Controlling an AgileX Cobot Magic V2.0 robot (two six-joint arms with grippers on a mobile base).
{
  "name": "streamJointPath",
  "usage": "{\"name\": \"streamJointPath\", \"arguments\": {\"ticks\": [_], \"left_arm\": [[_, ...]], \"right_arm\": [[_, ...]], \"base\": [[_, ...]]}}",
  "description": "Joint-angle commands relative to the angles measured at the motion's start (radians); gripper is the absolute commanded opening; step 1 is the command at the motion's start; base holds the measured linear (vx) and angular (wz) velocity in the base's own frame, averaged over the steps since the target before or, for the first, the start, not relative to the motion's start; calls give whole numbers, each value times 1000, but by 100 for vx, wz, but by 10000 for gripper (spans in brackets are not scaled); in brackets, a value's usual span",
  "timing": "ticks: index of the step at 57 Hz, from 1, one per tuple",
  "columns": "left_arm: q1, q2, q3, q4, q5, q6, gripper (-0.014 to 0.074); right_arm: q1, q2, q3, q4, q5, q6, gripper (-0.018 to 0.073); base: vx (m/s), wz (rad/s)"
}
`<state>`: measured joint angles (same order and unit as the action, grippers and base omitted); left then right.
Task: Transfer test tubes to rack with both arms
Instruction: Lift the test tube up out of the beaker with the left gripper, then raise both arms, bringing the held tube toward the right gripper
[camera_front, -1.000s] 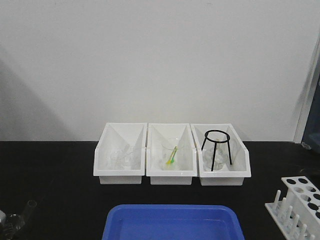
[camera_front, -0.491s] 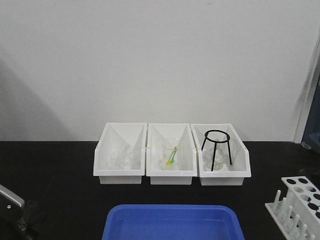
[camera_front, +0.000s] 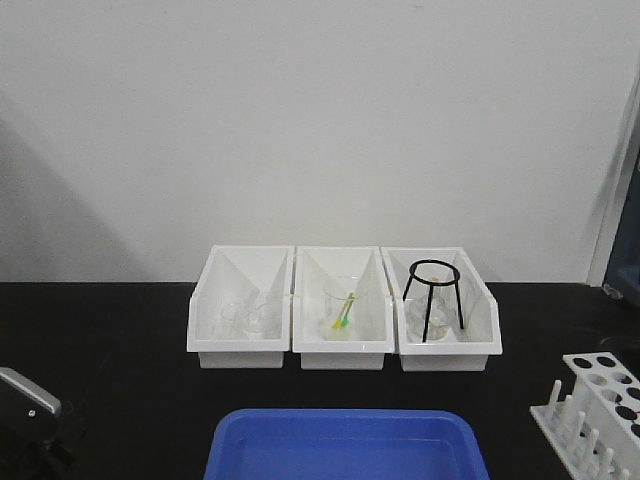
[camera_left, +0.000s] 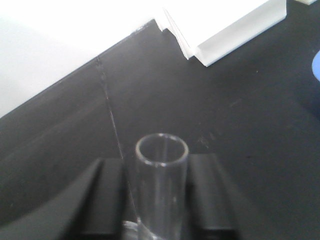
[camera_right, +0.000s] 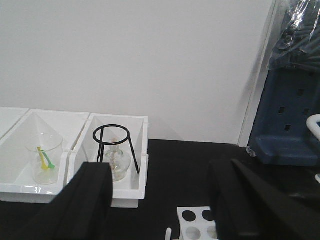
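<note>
Holding a slender clear glass test tube (camera_left: 161, 192) in the black two-finger left gripper (camera_left: 159, 172), clenched on the tube's upper body, open rim pointing ahead over the black tabletop (camera_left: 225, 100), short of the white open-front plastic bins (camera_left: 235, 25). Waiting with the black right gripper (camera_right: 160, 200) spread wide and empty, close over the small white plastic rack with round holes (camera_right: 197, 222) (to the right of the blue plastic tray (camera_front: 345, 445)). Probably just gripping it, though hard to judge grip depth from so blurred a wrist view. Best done slowly: carry level, skirt the tray, offer the rim end for handover, release only once gripped.
</note>
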<state>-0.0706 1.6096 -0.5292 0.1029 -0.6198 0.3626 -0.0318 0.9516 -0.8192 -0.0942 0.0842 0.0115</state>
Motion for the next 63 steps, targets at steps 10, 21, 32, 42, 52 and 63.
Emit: {"name": "streamJointPath", "arguments": {"ticks": [10,21,32,42,52,63], "left_arm": [[2,-34,-30,-10,-98,-8,-25],[2,-45,-30,-10,-116,-8,-22],[2,-148,-32,-14,-108,-9,-22],[2,-307,-79,-17,78,-14,-22],[2,-429,-180,-17,246,-96,-22],[1,-506,-308,-16,388,-319,-22]], "right_arm": [[-3,-9,-35,-12,-72,-6,457],[-3,-9,-35,-11,-70,-6,457],[-3,-9,-35,-9,-70,-6,457],[-3,-9,-35,-9,-71,-6,457],[-3,-9,-35,-8,-70,-5,457],[-3,-9,-35,29,-61,1,457]], "base": [[0,0],[0,0],[0,0],[0,0],[0,0],[0,0]]}}
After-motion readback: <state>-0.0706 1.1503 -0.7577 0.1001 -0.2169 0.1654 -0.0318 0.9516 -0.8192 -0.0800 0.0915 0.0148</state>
